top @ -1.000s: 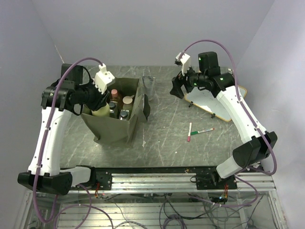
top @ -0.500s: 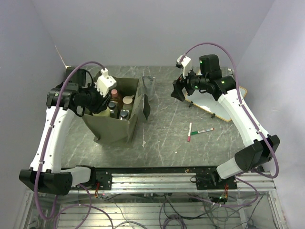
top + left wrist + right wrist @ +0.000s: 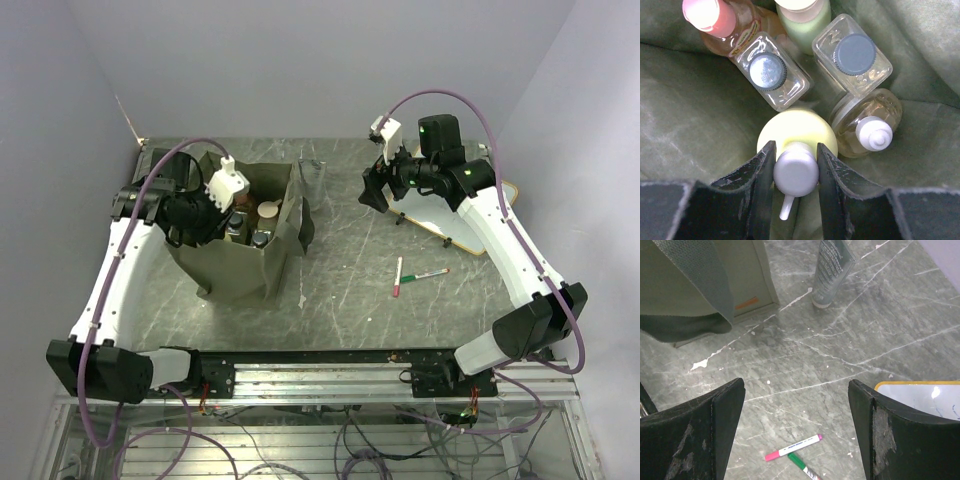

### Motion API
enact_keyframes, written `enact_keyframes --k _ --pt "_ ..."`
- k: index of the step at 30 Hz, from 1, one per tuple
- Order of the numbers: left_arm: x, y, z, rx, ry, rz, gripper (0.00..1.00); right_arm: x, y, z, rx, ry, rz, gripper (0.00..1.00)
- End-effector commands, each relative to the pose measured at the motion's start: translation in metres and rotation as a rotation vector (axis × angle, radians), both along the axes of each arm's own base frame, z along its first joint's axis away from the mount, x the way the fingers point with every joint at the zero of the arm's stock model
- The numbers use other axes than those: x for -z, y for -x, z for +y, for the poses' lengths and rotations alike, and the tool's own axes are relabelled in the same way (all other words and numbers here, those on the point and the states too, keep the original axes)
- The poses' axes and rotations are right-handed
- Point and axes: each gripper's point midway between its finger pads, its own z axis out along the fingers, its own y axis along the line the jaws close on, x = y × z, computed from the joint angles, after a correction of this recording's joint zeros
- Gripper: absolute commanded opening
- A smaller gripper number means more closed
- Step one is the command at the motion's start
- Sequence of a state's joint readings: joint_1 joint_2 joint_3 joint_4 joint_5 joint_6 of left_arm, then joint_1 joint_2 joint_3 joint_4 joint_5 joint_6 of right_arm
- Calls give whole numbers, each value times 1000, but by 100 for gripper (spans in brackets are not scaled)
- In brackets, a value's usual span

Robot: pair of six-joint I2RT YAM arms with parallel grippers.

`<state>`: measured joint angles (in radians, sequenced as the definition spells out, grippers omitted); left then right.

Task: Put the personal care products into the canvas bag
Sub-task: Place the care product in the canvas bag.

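No legible text; print on the grey tube [image 3: 832,270] and orange bottle [image 3: 742,34] too blurred.

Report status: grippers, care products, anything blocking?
Left gripper shut on yellow-green pump bottle inside canvas bag. Right gripper open, empty, over table. Grey tube outside bag. Nothing blocking.

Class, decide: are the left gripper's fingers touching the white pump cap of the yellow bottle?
Touching. The left wrist view shows both fingers pressed against the white pump cap of the yellow bottle, no gap.
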<state>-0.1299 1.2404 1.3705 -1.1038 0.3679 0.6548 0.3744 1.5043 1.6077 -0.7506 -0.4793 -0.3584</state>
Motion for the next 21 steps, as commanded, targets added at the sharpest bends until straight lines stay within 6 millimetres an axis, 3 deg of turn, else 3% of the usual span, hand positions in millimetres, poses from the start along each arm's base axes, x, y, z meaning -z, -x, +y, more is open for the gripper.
enact_keyframes --k 1,15,21 --pt "-5 -20 7 7 -43 -65 7 -8 1 1 -11 -5 -33 84" --pt "10 -14 -6 76 -4 123 7 10 0 -2 -27 34 -44 84" --pt "27 -6 1 102 -50 174 7 13 1 -3 -28 39 -47 85"
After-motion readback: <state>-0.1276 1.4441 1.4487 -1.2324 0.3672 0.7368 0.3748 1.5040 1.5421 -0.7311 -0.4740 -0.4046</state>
